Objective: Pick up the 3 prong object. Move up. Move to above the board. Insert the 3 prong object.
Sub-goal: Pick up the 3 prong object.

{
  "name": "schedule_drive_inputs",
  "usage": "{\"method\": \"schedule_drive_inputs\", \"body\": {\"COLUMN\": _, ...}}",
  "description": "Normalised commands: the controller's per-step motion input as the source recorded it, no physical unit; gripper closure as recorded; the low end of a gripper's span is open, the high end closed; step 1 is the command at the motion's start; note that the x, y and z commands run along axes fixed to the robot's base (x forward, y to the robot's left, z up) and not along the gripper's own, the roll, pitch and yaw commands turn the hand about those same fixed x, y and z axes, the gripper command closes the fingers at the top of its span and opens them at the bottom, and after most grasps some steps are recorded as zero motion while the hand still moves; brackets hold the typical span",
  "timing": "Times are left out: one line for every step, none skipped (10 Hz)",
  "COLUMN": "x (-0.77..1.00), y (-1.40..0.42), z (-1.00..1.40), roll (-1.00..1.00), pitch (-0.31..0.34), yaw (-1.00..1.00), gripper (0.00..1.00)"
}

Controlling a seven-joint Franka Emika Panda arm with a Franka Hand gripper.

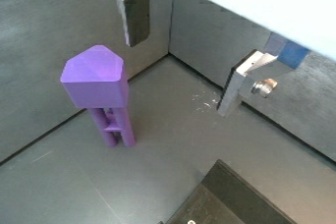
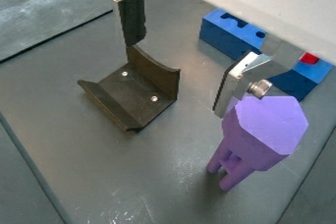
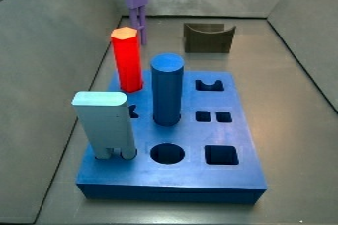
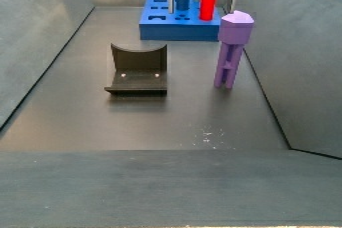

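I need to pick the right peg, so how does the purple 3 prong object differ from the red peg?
The 3 prong object is purple and stands on the floor, off the board; the red peg stands on the board. The purple one narrows to thin legs below its head; the red peg keeps one width all the way down. Both stand upright. The gripper holds neither.
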Motion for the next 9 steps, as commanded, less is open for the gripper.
{"method": "schedule_drive_inputs", "body": {"x": -0.05, "y": 0.17, "z": -0.17, "roll": 0.0, "pitch": 0.0, "yaw": 0.0, "gripper": 0.0}}
{"method": "schedule_drive_inputs", "body": {"x": -0.63, "y": 0.17, "z": -0.18, "roll": 0.04, "pitch": -0.05, "yaw": -0.06, "gripper": 0.0}}
{"method": "schedule_drive_inputs", "body": {"x": -0.38, "y": 0.35, "z": -0.12, "roll": 0.0, "pitch": 0.0, "yaw": -0.01, "gripper": 0.0}}
{"method": "schedule_drive_inputs", "body": {"x": -0.41, "y": 0.42, "z": -0.07, "roll": 0.0, "pitch": -0.01, "yaw": 0.0, "gripper": 0.0}}
{"method": "schedule_drive_inputs", "body": {"x": -0.48, "y": 0.42, "z": 0.0, "roll": -0.03, "pitch": -0.02, "yaw": 0.0, "gripper": 0.0}}
{"method": "schedule_drive_inputs", "body": {"x": -0.3, "y": 0.35, "z": 0.0, "roll": -0.05, "pitch": -0.013, "yaw": 0.04, "gripper": 0.0}}
{"method": "schedule_drive_inputs", "body": {"x": -0.2, "y": 0.26, "z": 0.0, "roll": -0.04, "pitch": -0.021, "yaw": 0.19, "gripper": 0.0}}
{"method": "schedule_drive_inputs", "body": {"x": -0.21, "y": 0.21, "z": -0.07, "roll": -0.02, "pitch": -0.036, "yaw": 0.47, "gripper": 0.0}}
{"method": "schedule_drive_inputs", "body": {"x": -0.18, "y": 0.09, "z": -0.07, "roll": 0.0, "pitch": -0.047, "yaw": 0.63, "gripper": 0.0}}
